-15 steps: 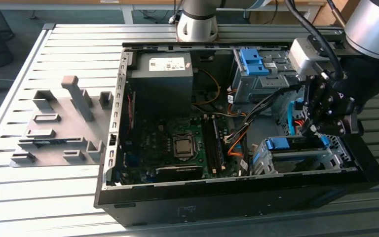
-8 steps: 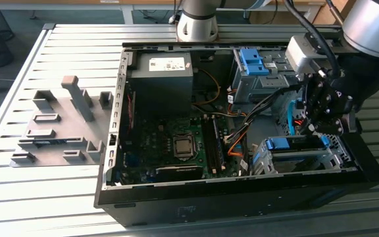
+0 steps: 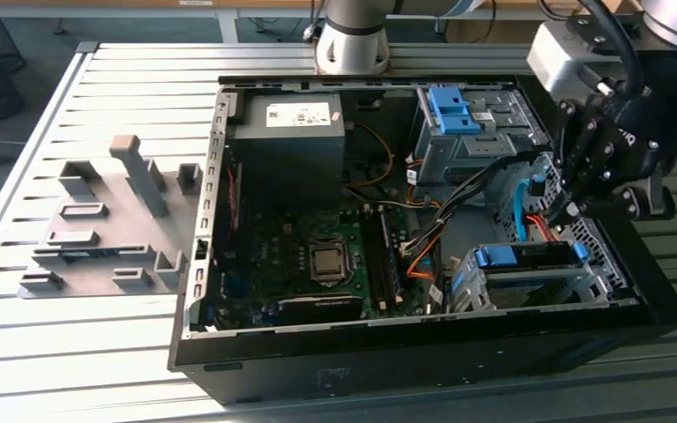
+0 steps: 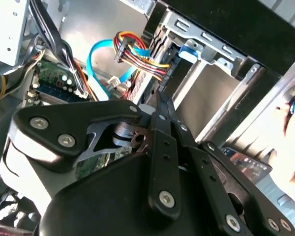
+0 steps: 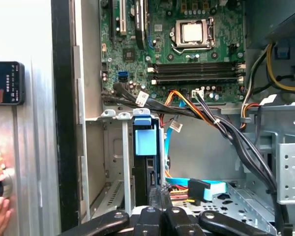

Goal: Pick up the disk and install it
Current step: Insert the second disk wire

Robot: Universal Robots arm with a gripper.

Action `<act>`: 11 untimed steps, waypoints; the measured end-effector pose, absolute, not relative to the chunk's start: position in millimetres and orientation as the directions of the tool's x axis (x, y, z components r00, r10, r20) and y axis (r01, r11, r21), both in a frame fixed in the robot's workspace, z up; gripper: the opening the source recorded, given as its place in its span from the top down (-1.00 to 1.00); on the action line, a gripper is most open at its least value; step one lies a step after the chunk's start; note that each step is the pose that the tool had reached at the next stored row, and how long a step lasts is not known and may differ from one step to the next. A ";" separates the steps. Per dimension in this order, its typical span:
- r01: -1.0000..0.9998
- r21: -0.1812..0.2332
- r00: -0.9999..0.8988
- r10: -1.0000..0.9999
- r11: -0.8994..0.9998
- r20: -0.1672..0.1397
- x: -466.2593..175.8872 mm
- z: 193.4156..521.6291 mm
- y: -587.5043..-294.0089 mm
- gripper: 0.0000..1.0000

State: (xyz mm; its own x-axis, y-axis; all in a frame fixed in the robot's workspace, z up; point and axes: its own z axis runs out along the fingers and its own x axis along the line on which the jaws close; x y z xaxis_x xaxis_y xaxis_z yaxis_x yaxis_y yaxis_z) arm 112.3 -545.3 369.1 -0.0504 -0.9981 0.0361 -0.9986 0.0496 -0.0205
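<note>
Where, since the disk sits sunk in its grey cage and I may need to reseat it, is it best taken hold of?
Probably by its blue frame end. In the first wrist view the disk stands on edge in the grey cage, whose walls cover its flat faces, so the blue end is the exposed part. Come straight at the cage's open side, where the gripper hovers, avoiding the cables alongside.

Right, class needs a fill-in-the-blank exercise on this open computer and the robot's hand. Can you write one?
1. The open computer case lies on a slatted metal ___.
2. The disk sits in the grey drive cage, and its plastic frame is coloured ___.
3. In the exterior view, the hand is over the case's ___ side, just above the drive cage.

Missing words: table; blue; right
</note>
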 end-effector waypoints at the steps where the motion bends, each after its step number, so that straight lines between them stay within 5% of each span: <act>1: -0.999 -0.020 -0.050 -0.998 0.050 0.036 111.1 369.1 -545.2 0.79; 11: -0.999 -0.021 -0.050 -0.998 0.050 0.036 100.8 380.4 -544.9 0.79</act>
State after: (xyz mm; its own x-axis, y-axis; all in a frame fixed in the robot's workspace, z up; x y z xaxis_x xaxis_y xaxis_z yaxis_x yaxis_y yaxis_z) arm 100.8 -544.9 380.4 -0.0505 -0.9981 0.0358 -0.9986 0.0498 -0.0205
